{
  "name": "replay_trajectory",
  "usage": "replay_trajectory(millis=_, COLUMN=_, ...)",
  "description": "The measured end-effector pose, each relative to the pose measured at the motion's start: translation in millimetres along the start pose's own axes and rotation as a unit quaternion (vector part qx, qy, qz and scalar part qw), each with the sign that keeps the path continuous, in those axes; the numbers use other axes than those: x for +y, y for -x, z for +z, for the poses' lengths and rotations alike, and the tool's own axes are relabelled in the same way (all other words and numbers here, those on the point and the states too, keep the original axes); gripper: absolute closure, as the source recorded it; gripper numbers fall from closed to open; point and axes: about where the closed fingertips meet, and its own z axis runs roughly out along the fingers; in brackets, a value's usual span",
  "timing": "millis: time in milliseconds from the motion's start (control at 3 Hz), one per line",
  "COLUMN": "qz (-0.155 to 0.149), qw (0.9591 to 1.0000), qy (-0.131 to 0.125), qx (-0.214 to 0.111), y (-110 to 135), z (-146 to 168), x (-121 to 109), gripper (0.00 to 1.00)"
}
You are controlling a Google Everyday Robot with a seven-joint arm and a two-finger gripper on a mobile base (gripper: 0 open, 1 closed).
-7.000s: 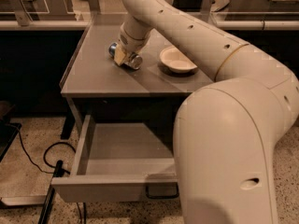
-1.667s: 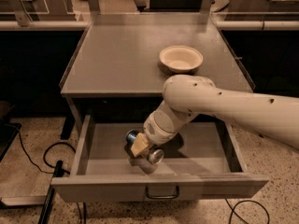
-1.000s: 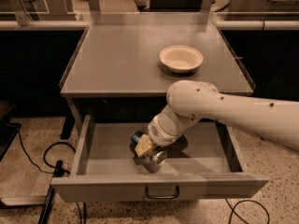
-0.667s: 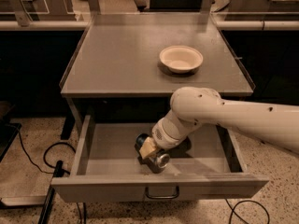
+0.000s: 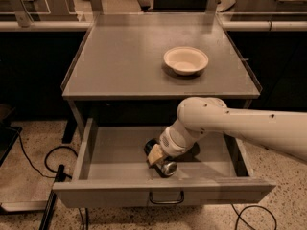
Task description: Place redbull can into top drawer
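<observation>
The top drawer (image 5: 110, 147) is pulled wide open under the grey table, its front panel and bar handle (image 5: 166, 199) toward me. The redbull can (image 5: 165, 166) lies inside the drawer near its front middle, one shiny silver end facing me. My gripper (image 5: 156, 155) reaches down into the drawer from the right and sits right at the can, its tan fingertip against the can's upper side. The middle of the can is hidden behind the gripper.
A white bowl (image 5: 186, 60) stands on the table top (image 5: 120, 61) right of the middle. Black cables (image 5: 43, 162) lie on the speckled floor at the left. The white arm (image 5: 249, 126) crosses the drawer's right side.
The gripper with the can has moved down from the table top into the open drawer, then shifted slightly right and lower toward the drawer floor.
</observation>
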Motion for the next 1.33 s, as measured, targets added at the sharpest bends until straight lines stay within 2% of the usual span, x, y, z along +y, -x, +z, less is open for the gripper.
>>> replay_trajectory(millis=667, qz=0.007, qw=1.0000, qy=-0.001, qx=0.002, y=0.8, z=8.6, x=-5.5, gripper=1.00)
replay_trajectory(millis=1000, qz=0.007, qw=1.0000, qy=-0.001, qx=0.002, y=0.8, z=8.6, x=-5.5, gripper=0.81)
replay_trajectory(millis=1333, qz=0.007, qw=1.0000, qy=-0.001, qx=0.002, y=0.7, z=8.6, x=-5.4, gripper=0.58)
